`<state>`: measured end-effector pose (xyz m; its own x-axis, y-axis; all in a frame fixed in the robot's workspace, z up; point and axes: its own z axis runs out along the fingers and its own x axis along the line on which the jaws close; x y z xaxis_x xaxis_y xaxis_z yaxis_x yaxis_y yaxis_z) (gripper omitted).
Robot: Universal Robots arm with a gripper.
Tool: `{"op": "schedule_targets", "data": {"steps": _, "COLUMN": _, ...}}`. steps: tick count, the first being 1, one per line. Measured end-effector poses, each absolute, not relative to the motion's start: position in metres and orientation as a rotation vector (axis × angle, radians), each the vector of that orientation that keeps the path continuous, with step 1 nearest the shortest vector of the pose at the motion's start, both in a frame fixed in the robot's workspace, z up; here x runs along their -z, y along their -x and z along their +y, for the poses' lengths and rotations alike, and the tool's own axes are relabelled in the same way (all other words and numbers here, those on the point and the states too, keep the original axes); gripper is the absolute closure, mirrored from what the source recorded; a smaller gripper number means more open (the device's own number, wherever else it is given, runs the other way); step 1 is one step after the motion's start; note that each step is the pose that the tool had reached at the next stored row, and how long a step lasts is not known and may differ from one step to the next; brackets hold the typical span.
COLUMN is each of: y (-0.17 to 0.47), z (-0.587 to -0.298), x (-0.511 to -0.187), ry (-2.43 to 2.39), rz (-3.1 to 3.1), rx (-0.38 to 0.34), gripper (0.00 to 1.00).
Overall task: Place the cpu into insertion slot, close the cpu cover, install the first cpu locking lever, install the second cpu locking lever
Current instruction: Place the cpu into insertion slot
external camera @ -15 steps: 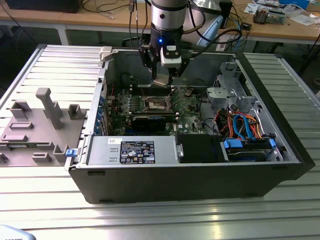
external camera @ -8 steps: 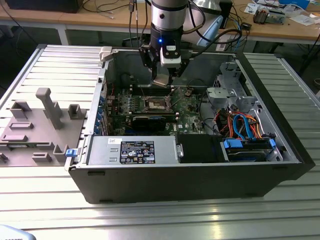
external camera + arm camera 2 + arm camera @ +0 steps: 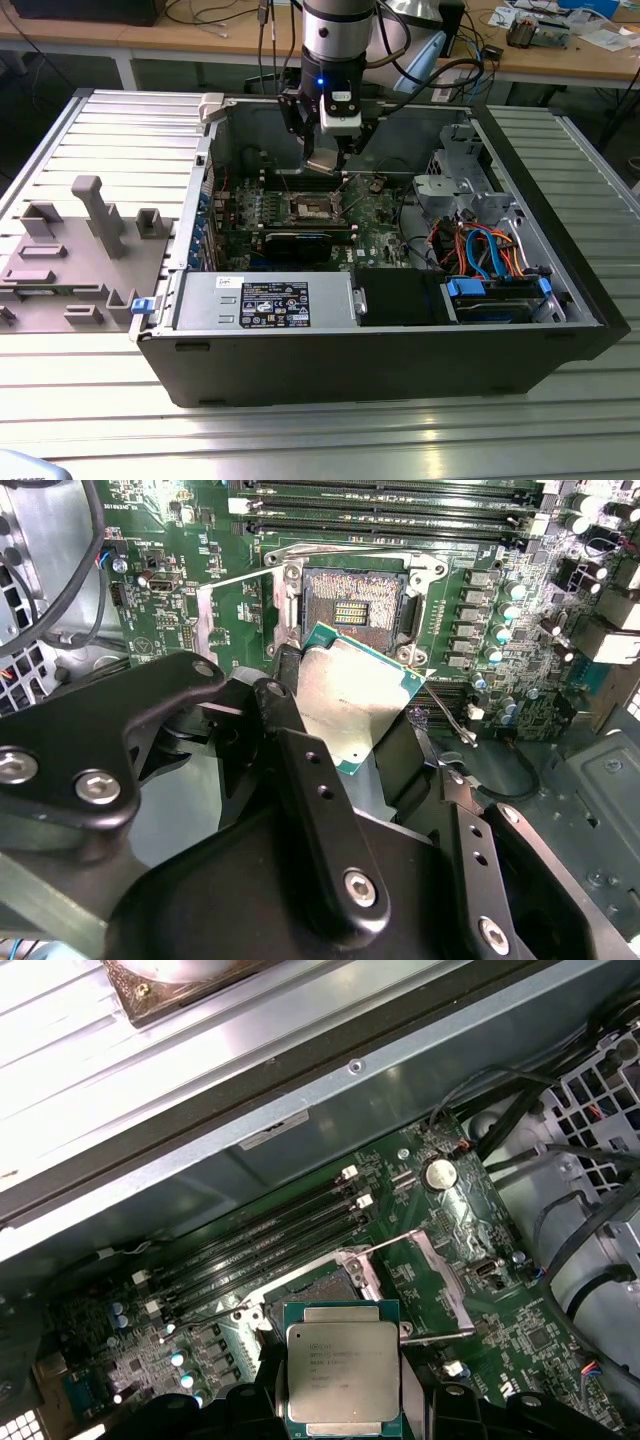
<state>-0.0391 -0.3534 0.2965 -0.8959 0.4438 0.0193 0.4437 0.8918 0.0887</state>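
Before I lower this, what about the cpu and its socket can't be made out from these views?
1. First wrist view: the cpu covers the near part of the insertion slot, so the contacts there are hidden.
2. Second wrist view: the black links of the gripper hide one edge of the cpu.
3. Exterior view: the slot's contacts and the cpu's height above them are too small to judge.

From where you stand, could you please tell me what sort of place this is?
Probably a robotics or electronics lab: an open computer case sits on a ribbed metal table, a wooden bench strewn with cables stands behind it, and the gripper holds the cpu near the insertion slot.
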Motion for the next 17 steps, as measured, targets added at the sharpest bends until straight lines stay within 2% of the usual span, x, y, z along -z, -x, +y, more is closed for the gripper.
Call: {"op": "schedule_targets", "data": {"steps": 17, "y": 0.0391, "z": -0.3534, "x": -0.2963, "ry": -0.748, "rz": 3.045, "rx": -0.143, "gripper": 0.45}}
